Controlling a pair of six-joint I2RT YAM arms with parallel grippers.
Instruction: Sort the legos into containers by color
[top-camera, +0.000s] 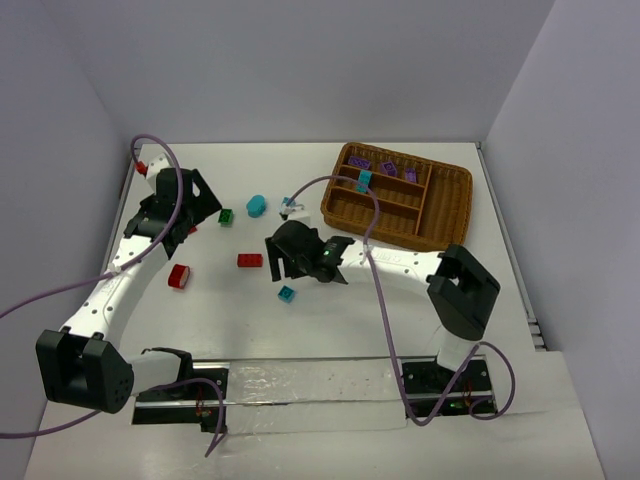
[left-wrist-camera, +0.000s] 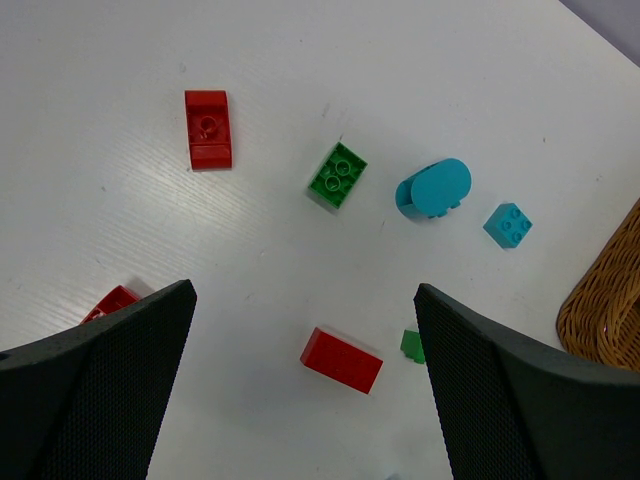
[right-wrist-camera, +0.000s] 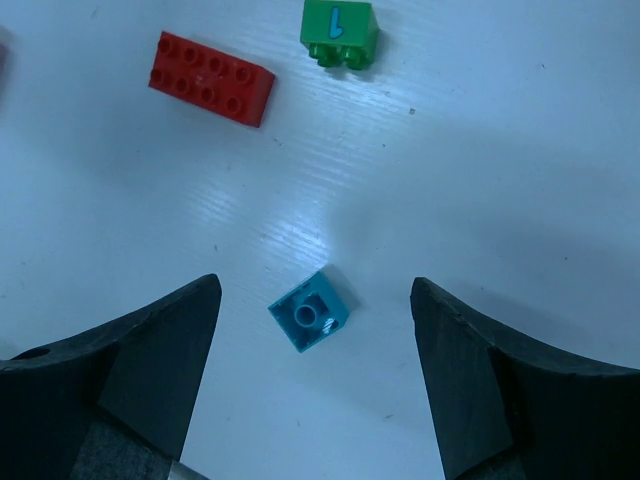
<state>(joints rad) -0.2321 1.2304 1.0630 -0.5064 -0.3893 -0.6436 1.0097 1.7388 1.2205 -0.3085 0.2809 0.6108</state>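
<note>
Currently, tray (top-camera: 455, 212) holds three purple legos (top-camera: 387, 168) and one teal brick (top-camera: 365, 180).

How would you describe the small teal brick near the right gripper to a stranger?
Start at the brown wicker tray at the table's far right. Left of it the right gripper hangs open, with a small teal brick beneath it. It is the teal piece nearest the near edge; its neighbours are a red brick and a green brick.
</note>
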